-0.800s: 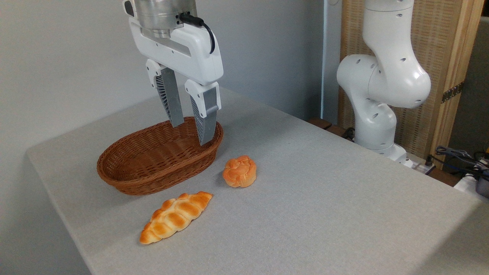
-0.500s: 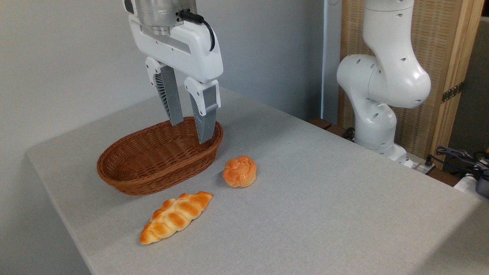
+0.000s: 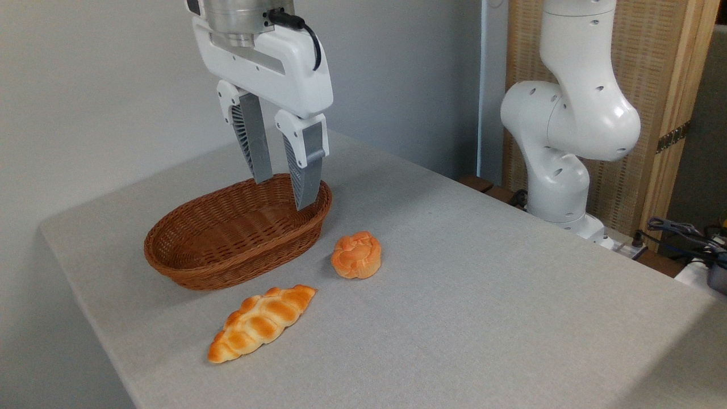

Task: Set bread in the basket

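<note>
Gripper [image 3: 284,193] hanging empty high over the long bread, 2 fingers parted; bread [image 3: 261,322] lying on table [image 3: 483,295] just beside the basket.

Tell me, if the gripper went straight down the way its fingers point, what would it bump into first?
Probably the long bread. The open gripper points down over it from high up, so its fingers would likely meet the crust there. One view leaves depth unsure. The basket lies farther from the camera, out of that line.
</note>
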Controlling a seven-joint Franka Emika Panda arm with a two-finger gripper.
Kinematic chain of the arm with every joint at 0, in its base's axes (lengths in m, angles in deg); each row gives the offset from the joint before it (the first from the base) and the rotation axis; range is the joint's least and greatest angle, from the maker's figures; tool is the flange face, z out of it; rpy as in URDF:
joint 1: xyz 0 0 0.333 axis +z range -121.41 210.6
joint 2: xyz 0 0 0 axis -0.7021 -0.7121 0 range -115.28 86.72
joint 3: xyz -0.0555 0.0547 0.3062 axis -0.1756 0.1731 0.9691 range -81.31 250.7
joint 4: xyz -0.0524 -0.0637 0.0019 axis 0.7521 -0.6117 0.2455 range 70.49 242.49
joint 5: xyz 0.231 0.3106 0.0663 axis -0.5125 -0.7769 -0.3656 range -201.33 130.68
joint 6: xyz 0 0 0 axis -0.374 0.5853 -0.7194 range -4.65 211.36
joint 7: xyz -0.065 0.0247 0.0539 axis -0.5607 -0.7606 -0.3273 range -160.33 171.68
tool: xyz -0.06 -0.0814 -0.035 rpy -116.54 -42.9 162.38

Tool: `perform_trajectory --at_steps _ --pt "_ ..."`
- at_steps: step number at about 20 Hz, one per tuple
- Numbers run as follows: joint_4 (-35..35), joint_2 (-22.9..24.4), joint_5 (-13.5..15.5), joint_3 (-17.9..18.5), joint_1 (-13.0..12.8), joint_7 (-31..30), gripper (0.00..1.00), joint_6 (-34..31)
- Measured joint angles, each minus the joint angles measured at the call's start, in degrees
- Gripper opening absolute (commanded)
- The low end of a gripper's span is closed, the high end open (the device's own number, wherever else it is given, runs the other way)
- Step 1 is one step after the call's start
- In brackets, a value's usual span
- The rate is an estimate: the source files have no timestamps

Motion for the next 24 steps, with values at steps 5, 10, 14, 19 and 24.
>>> perform_trajectory --at_steps 5,10,14,19,24 --pt "10.4 5.1 0.0 0.0 0.0 0.0 1.00 9.9" --pt "15.2 3.6 0.0 -0.6 -0.3 0.2 1.00 16.9" --pt "18.5 -2.1 0.0 -2.9 -0.9 0.4 1.00 30.8" --pt "22.3 -8.1 0.0 -3.9 -1.2 3.6 1.00 40.6" --pt "22.7 -8.8 0.0 -4.1 -1.3 5.4 0.58 40.9"
